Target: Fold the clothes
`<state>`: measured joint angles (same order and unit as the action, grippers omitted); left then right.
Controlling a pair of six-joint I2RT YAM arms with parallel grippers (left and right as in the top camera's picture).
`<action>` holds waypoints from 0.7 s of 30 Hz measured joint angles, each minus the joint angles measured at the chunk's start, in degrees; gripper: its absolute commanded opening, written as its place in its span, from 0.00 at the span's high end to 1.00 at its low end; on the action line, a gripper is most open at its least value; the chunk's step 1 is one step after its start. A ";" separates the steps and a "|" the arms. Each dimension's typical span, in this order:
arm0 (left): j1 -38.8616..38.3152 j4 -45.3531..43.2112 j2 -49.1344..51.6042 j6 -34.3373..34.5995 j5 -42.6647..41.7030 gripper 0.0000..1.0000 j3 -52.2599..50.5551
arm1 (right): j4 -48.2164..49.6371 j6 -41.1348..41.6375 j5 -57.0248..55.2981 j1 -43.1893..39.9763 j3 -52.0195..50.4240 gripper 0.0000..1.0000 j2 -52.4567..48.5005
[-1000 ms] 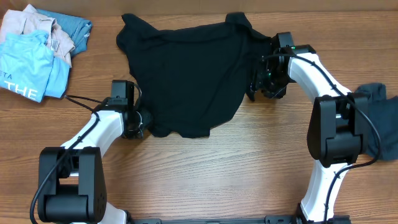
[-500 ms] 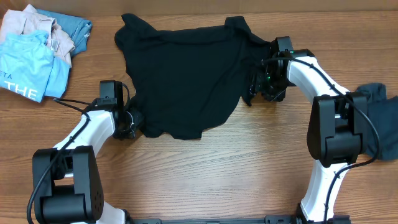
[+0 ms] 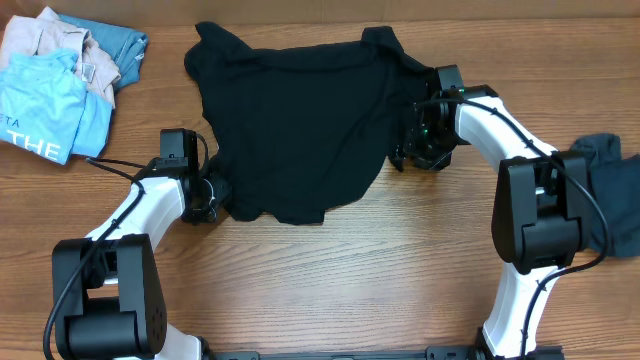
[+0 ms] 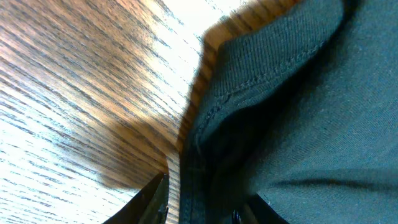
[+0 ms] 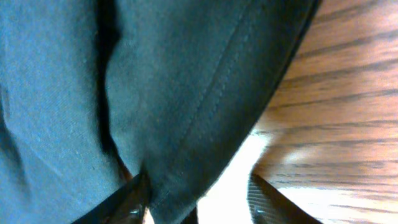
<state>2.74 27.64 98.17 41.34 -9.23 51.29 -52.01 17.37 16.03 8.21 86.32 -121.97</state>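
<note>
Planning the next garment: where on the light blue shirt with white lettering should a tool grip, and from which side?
Probably the lower right corner of the light blue shirt, approached from the right by the left tool: that corner lies flat and free on the table, while the beige garment seems to cover its upper edge.

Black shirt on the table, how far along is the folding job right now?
Barely started. The black shirt lies spread out, with no fold made yet. In hand: nothing yet; the left gripper is at its hem, part open, and the right gripper straddles the opposite edge, jaws apart. Left to do: every fold, plus the pile of clothes and the dark garment.
</note>
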 measured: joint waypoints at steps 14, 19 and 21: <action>0.04 3.72 0.50 -1.55 0.48 0.72 1.29 | -6.38 5.07 1.60 0.74 0.98 0.96 -0.13; 0.04 9.92 0.96 -7.06 0.96 0.78 6.84 | -9.40 5.09 -2.08 0.79 8.22 0.96 -0.11; 0.04 10.34 0.96 -8.22 1.14 0.83 7.15 | -10.21 5.09 -2.97 0.17 9.20 0.96 -0.11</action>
<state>2.79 37.98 99.13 33.12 -8.10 58.43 -62.22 22.46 13.06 8.38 95.53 -122.08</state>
